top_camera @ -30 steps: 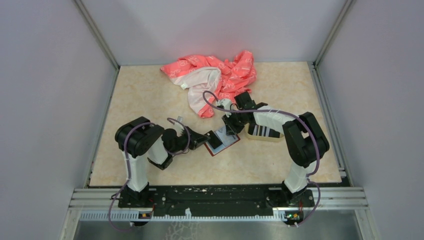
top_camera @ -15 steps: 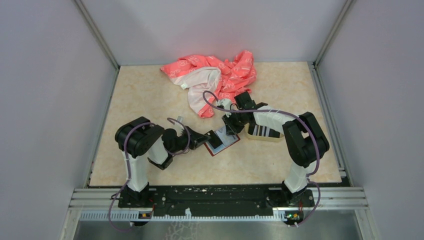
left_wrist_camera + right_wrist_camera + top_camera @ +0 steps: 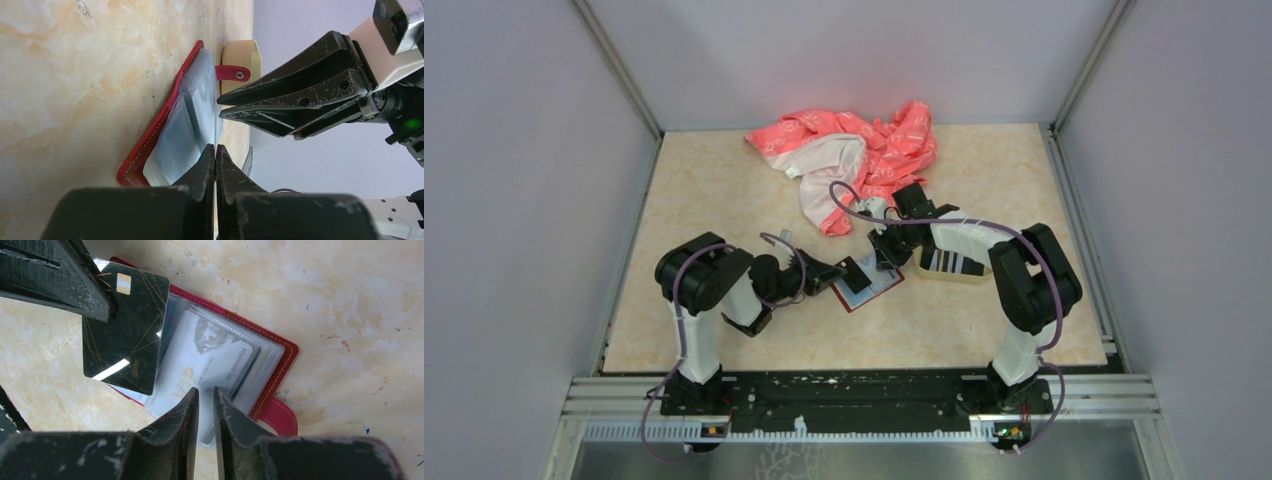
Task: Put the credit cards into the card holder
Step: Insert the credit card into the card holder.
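Your left tool (image 3: 216,152), closed tight on a black card (image 3: 125,330), is holding still. The card is not yet in the open holder (image 3: 285,360) below it on the bench (image 3: 350,315). Your right tool (image 3: 205,400), barely parted, is at the pockets; I cannot tell if it grips.

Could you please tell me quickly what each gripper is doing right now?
Left gripper: closed, holding a credit card.
Right gripper: nearly closed, apparently pinching a clear pocket of the card holder.
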Robot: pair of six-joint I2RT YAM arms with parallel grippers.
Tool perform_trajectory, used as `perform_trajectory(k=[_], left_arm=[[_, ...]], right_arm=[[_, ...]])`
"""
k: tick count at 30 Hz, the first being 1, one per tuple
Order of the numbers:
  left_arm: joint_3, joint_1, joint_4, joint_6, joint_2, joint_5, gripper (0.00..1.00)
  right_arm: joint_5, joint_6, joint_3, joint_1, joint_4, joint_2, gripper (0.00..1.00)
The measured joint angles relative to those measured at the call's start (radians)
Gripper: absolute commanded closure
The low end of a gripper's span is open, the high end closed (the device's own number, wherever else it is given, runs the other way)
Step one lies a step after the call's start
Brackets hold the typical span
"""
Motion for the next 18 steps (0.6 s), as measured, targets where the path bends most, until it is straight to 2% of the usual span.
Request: perform_trajectory(k=[18], left_arm=[[-0.027,-0.004,0.000,0.008,0.000,-0.018,1.00]], right_arm=[[0.000,0.000,0.000,0.000,-0.002,0.000,0.82]])
